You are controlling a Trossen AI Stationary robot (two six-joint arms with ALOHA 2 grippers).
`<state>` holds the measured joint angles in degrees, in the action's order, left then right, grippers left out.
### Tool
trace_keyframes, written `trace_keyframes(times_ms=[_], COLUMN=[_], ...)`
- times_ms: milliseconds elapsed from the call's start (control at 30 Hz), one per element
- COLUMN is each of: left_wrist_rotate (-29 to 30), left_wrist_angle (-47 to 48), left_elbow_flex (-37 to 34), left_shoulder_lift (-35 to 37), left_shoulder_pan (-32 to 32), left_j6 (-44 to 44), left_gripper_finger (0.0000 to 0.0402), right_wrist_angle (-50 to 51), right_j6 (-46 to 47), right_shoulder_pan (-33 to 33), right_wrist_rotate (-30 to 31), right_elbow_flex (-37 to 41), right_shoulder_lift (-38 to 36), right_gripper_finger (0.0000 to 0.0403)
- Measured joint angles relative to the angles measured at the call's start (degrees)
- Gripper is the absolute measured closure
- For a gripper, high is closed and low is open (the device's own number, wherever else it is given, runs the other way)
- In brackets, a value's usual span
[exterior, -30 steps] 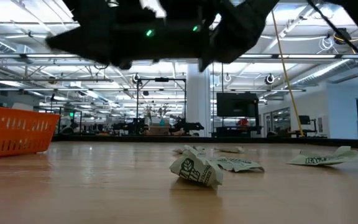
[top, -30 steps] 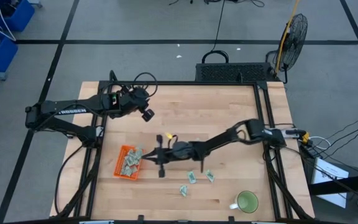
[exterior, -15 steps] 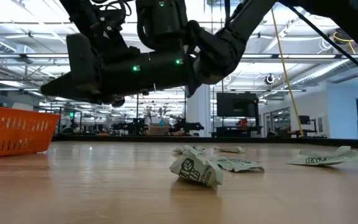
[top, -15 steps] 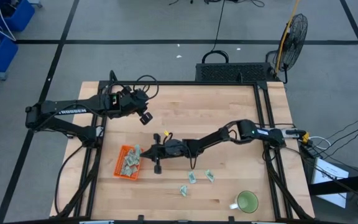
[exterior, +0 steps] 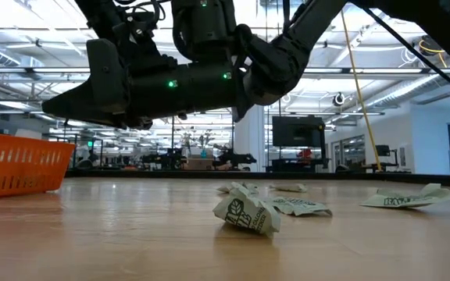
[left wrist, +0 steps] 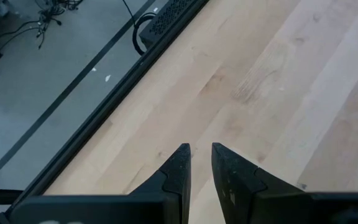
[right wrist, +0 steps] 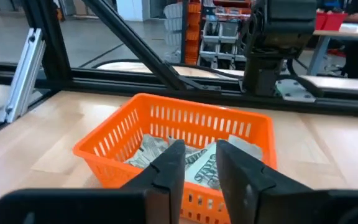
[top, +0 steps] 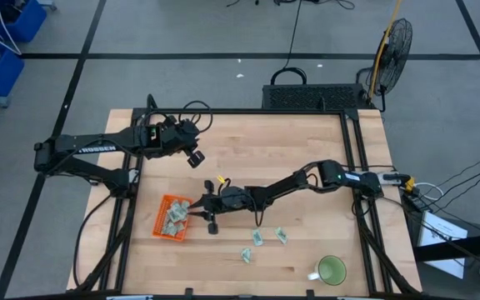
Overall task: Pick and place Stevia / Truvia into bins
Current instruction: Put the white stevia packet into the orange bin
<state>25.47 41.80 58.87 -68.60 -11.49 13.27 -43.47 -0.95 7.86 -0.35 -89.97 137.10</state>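
The orange tray (top: pixel 172 218) sits near the table's left, with several pale green and white Stevia packets in it (right wrist: pixel 154 147). My right gripper (top: pixel 195 210) reaches in low from the table's right, at the tray's right wall (right wrist: pixel 166 121), opening to let one packet go. Three more packets (top: pixel 257 238) lie loose on the wood to the right of the tray; the low view shows them crumpled (exterior: pixel 247 215). My left gripper (top: pixel 195 157) hangs part open over bare wood near the far-left part of the table (left wrist: pixel 201 149). My right gripper is letting one Stevia packet (right wrist: pixel 199 167) go from between its two fingers (right wrist: pixel 173 163). The fingers come nearly level from the table's right. The packet is clear of the table, among the others in the tray.
A round green mug (top: pixel 332 271) stands near the table's near-right corner. A black frame (top: pixel 357 158) runs along the table's edges. Bare wood lies between the tray and the far edge. Beyond the table is an open hall.
My right gripper has moved toward the table's left and come down, from beside the loose packets to the tray's right wall, and is now opening. The loose packets and the tray have kept their places.
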Motion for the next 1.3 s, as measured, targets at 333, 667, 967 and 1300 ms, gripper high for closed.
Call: trace_keyframes(times_ms=[333,667,967,1300], left_wrist_rotate=[-0.16,-6.23,-6.00,-5.92], left_wrist_angle=[0.09,0.08,0.06,-0.01], left_elbow_flex=[0.00,-0.01,-0.02,-0.02], left_shoulder_lift=[0.00,0.00,-0.01,0.00], left_shoulder_pan=[-0.01,0.00,1.18,1.88], left_j6=[0.78,1.62,2.26,2.20], left_gripper_finger=[0.0330,0.0330,0.0330,0.0330], right_wrist_angle=[21.71,61.38,82.78,90.88], right_j6=[-4.83,3.06,10.46,19.50], right_shoulder_pan=[0.07,0.09,1.87,3.52], right_wrist_rotate=[0.07,0.07,6.77,12.58], right_elbow_flex=[1.26,1.67,2.35,7.59], right_shoulder_lift=[-10.51,-19.63,-21.24,-21.53], right_gripper_finger=[0.0321,0.0328,0.0324,0.0325])
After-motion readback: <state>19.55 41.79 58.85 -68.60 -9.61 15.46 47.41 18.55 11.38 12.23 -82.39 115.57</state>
